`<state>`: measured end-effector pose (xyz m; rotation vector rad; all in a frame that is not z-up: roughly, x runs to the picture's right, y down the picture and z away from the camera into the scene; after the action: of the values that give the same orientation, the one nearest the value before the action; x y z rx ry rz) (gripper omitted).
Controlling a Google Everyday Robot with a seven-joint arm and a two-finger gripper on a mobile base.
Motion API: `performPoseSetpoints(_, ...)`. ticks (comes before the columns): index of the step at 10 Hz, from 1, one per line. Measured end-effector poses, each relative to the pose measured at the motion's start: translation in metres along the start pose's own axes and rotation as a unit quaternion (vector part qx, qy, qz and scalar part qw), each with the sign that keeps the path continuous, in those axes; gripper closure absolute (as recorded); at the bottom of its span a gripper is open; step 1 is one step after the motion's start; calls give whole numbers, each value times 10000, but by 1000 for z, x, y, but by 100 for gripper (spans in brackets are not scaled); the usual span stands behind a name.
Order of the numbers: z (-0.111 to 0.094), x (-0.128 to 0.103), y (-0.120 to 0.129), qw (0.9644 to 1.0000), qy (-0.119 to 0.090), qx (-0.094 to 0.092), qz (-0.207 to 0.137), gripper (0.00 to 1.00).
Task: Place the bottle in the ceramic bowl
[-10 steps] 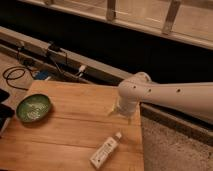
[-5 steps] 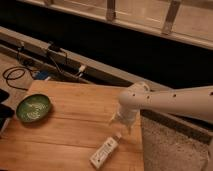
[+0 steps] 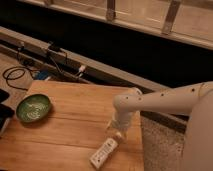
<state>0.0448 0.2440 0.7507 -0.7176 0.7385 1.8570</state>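
On a wooden table (image 3: 70, 105) seen from the single camera view, the robot's white arm (image 3: 165, 100) reaches in from the right edge and bends downward at the wrist. The gripper (image 3: 115, 133) points down at the table's near right part, directly over the upper end of the bottle (image 3: 102, 154). Its jaws stand wide apart and hold nothing.

The bottle lies flat on the wood on its side, running diagonally, its lower end toward the front edge of the table and its upper end under the gripper. Whether the fingertips touch the bottle cannot be told.

The ceramic bowl (image 3: 33, 108), green with a pale pattern inside, sits upright near the table's left edge, well apart from the bottle and the gripper.

A speckled grey floor shows beyond the table on the right, beneath the arm. Black cables (image 3: 15, 75) coil on the floor beyond the table's far left corner, beside a long ledge that carries plugs and wiring. A pale rail with upright posts (image 3: 110, 10) crosses the top of the scene above a dark band.
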Motion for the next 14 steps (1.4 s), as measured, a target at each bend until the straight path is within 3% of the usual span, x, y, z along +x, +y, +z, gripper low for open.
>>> performPoseSetpoints(5,1,1,1,10000,32,53,-35,35)
performPoseSetpoints(7,11,-4,0,9995,89,280,114,35)
performPoseSetpoints(9,22,-10,-2,9971,150,682,298,35)
performPoseSetpoints(11,26,-12,-3,9962,259,748,368,35)
performPoseSetpoints(12,28,-14,-6,9959,313,750,407,39)
performPoseSetpoints(14,34,-15,-6,9954,530,684,402,57)
